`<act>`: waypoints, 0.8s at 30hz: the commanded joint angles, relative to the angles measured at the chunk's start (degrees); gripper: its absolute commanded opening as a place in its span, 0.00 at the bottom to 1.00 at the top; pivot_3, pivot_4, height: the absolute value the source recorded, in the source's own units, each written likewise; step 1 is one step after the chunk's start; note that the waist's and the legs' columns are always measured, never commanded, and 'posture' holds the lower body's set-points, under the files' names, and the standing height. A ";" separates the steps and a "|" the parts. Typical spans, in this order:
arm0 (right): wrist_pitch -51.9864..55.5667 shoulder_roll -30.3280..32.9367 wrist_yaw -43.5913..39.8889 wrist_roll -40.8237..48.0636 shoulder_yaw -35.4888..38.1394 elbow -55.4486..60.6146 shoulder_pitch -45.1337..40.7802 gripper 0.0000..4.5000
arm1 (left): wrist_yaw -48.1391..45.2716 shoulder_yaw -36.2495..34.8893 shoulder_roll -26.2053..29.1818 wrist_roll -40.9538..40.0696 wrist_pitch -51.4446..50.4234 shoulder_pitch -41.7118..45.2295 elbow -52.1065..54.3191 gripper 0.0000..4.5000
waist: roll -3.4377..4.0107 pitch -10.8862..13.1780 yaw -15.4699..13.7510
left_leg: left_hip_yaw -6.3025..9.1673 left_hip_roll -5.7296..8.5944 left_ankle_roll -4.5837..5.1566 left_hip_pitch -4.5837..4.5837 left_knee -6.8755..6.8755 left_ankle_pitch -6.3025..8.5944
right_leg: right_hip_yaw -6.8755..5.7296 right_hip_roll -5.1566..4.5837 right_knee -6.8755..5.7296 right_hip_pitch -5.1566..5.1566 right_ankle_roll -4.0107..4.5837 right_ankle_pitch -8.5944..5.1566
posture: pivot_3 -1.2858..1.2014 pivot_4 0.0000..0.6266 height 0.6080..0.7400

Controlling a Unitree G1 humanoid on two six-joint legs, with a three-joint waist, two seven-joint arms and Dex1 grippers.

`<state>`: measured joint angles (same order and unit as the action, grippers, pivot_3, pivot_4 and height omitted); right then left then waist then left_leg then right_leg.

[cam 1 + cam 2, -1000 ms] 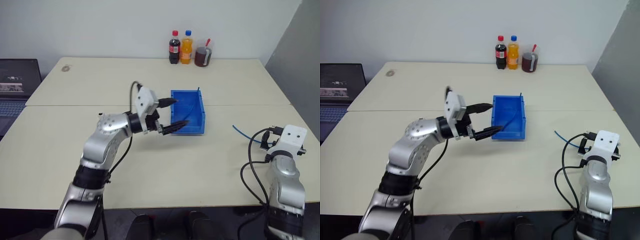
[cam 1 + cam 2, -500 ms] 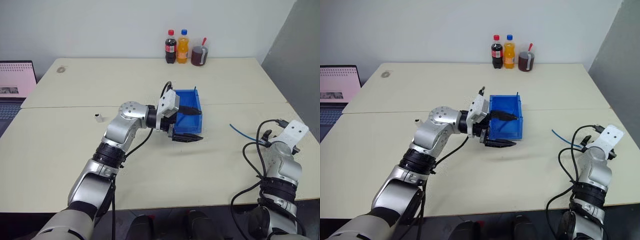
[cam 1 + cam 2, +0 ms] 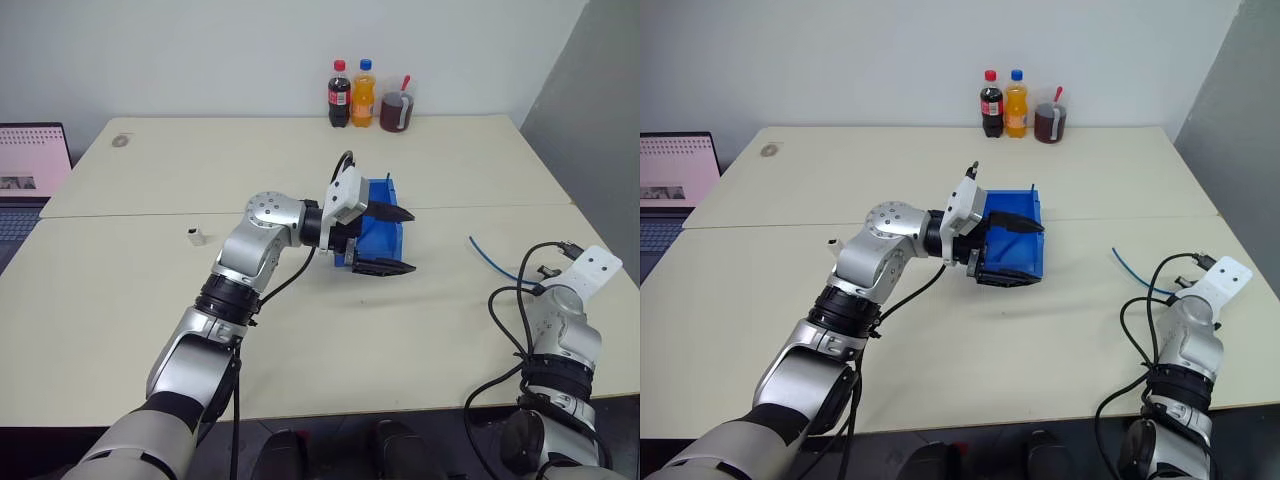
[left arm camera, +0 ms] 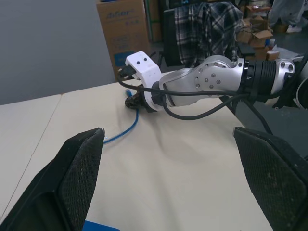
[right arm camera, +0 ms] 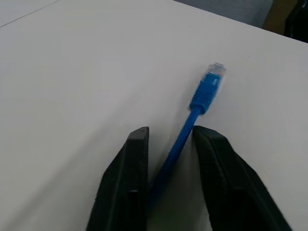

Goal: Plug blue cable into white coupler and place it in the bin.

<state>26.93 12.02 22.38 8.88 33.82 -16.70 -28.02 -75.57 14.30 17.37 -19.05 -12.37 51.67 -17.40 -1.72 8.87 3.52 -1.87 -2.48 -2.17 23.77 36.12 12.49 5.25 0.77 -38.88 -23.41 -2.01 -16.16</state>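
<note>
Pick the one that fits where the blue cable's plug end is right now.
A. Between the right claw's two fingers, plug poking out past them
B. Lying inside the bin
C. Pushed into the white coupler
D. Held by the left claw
A: in the right wrist view the blue cable runs between the right claw's fingers, its plug lying on the table just beyond them.

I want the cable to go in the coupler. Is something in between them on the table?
Yes. The left arm and the bin lie between the blue cable and the white coupler.
</note>
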 commanded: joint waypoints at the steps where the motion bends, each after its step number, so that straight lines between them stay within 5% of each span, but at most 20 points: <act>1: -2.30 0.77 -0.34 -1.36 -1.89 0.07 2.53 0.11 | -0.43 -0.12 -0.53 -1.09 -1.38 0.32 4.21 1.00 | 0.00 0.00 -0.07 | 0.00 0.00 0.00 0.01 0.00 0.00 | 0.01 0.00 0.01 0.00 0.00 0.00 | 0.52 0.24 1.00; 4: -2.67 0.86 -0.40 -2.01 -3.19 0.57 4.19 0.01 | -1.01 0.31 -0.26 -1.38 -2.58 -0.87 6.14 1.00 | 0.00 0.00 -0.16 | 0.02 -0.01 0.00 0.04 -0.01 0.00 | 0.01 0.01 0.02 0.00 0.01 0.00 | 0.52 0.24 1.00; 11: -3.96 6.60 -9.18 -5.33 -11.31 5.99 8.24 0.01 | -1.21 0.01 0.81 -0.82 -2.91 -2.73 8.01 1.00 | 0.00 0.00 -0.28 | 0.02 0.00 0.00 0.04 0.02 0.00 | 0.00 0.01 0.00 0.01 0.00 -0.01 | 0.52 0.24 1.00; 24: -1.66 34.27 -64.02 13.72 -21.43 43.69 26.47 0.01 | 2.78 -7.88 10.27 -5.46 -6.21 -17.93 19.88 1.00 | 0.26 0.24 -0.17 | 0.13 -0.14 0.00 -0.04 0.07 0.01 | -0.07 0.14 -0.03 0.08 -0.17 -0.11 | 0.52 0.24 1.00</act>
<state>27.48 44.41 -35.04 20.04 13.46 22.32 -2.73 -75.03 9.02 26.69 -22.59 -17.31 35.01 -2.42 -1.46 9.12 3.35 -1.71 -2.62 -2.17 23.73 36.20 12.49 5.16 0.90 -38.91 -23.31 -2.19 -16.27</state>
